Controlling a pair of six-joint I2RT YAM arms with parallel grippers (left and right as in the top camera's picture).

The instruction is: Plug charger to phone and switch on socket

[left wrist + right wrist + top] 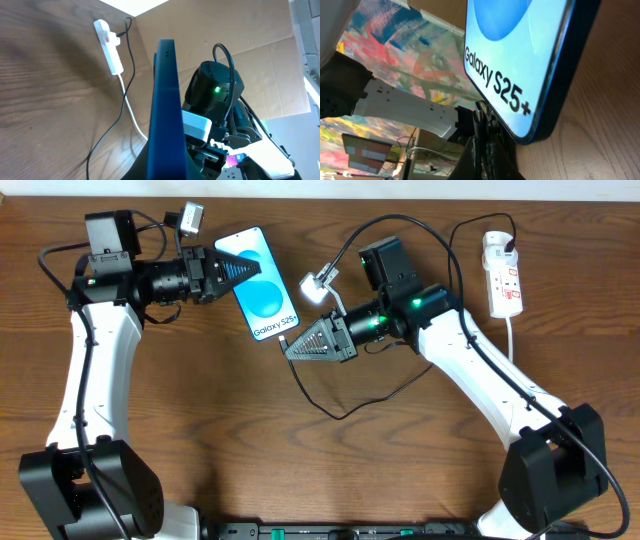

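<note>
Light-blue phone (258,285), white socket (503,280), black charger (340,417)

A brown wooden bench (300,480) with a strong, wavy grain fills the overhead view, evenly lit, with only soft shadows on it. A pale strip (300,186) runs along its far edge. In the left wrist view a tan cardboard panel (260,50), creased by a fold line, stands behind the bench, with a bright white patch (135,5) above it. Something grey and slatted (306,22) shows at the top right, too cut off to identify. The right wrist view shows a backdrop (390,45) daubed in pink, yellow, blue and green.
</note>
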